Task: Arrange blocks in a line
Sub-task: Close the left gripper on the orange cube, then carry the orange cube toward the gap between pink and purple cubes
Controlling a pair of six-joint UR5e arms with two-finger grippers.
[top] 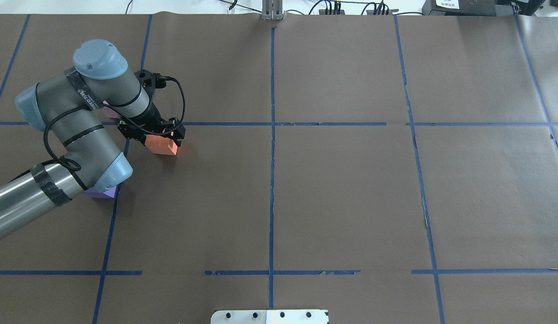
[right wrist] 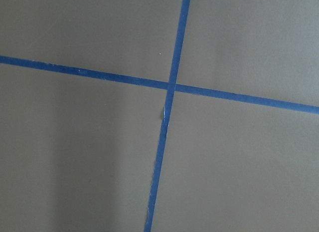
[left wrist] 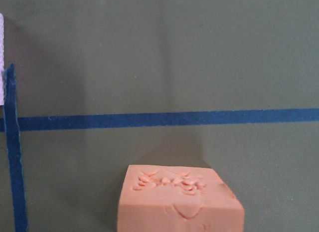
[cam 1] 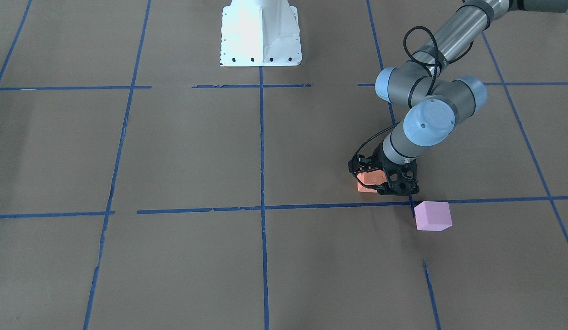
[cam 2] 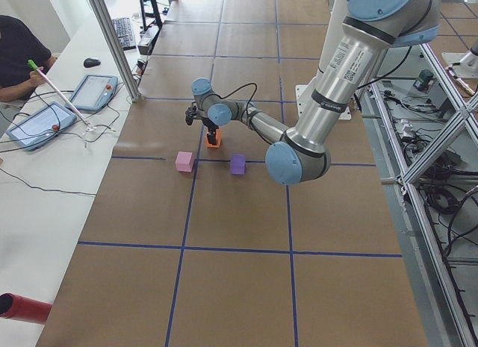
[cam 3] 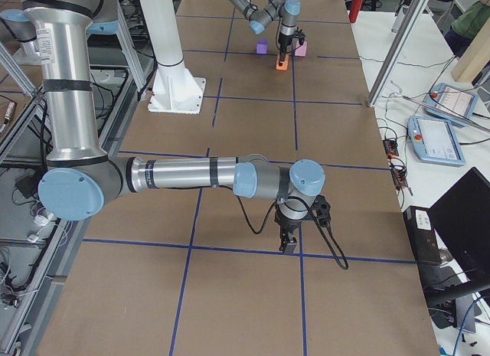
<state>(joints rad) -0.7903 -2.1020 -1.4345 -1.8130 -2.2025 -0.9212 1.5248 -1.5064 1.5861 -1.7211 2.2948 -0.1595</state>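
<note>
My left gripper (cam 1: pixel 379 178) is down at the table with its fingers on either side of the orange block (cam 1: pixel 369 179), still wide open and just starting to close. The block sits at or just above the paper; I cannot tell which. It also shows in the overhead view (top: pixel 162 145) and low in the left wrist view (left wrist: pixel 179 199). The pale pink block (cam 1: pixel 432 215) stands just across a blue tape line from it. The purple block (top: pixel 101 193) lies partly under my left arm's elbow. My right gripper (cam 3: pixel 289 241) shows only in the exterior right view, far from the blocks; I cannot tell its state.
Brown paper with a grid of blue tape lines (cam 1: pixel 262 207) covers the table. The white robot base (cam 1: pixel 261 34) stands at the robot's side. A side desk with tablets (cam 2: pixel 45 123) and a seated person (cam 2: pixel 19 56) runs along the operators' side.
</note>
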